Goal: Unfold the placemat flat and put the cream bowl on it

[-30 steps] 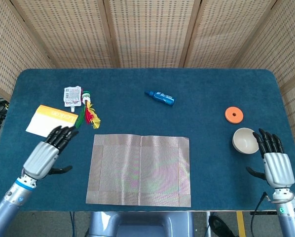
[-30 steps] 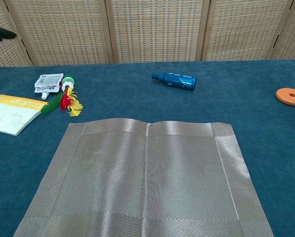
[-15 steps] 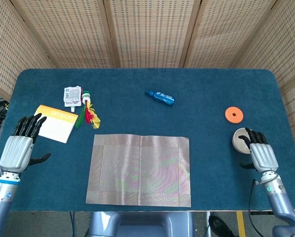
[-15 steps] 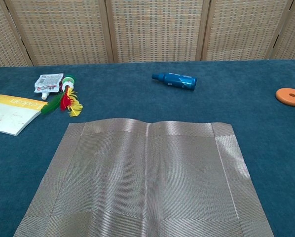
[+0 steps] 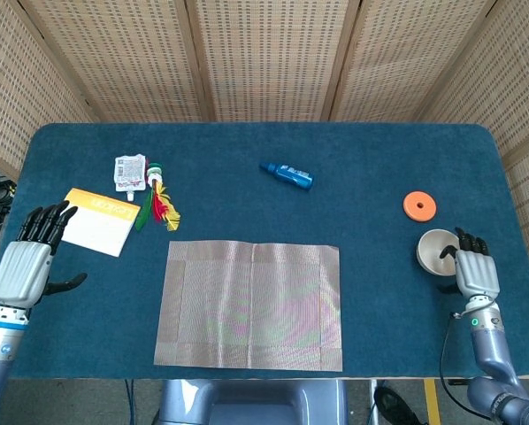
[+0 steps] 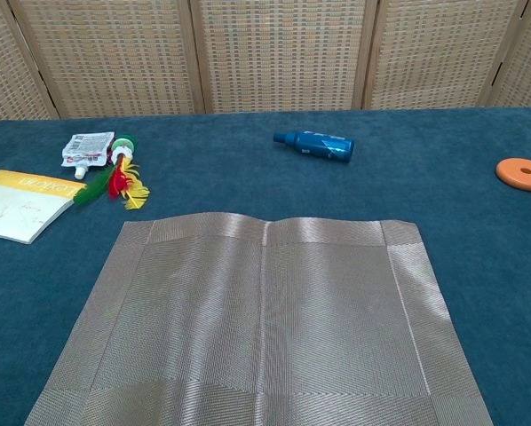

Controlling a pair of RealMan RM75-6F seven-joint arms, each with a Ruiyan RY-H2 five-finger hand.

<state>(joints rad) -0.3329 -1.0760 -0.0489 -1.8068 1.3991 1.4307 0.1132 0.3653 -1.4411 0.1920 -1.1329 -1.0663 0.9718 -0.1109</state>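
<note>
Head view high above the whole table (image 5: pixel 353 142); chest view low, nearer, sharing placemat (image 5: pixel 251 304).

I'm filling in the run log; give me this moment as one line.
placemat: unfolded flat | cream bowl: on table, off mat | right hand: at bowl, grasp unclear | left hand: open, idle

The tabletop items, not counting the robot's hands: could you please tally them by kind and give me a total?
Placemat: 1
Cream bowl: 1
Orange disc: 1
Blue bottle: 1
Yellow-and-white booklet: 1
White pouch: 1
Feather toy: 1
Total: 7
</note>
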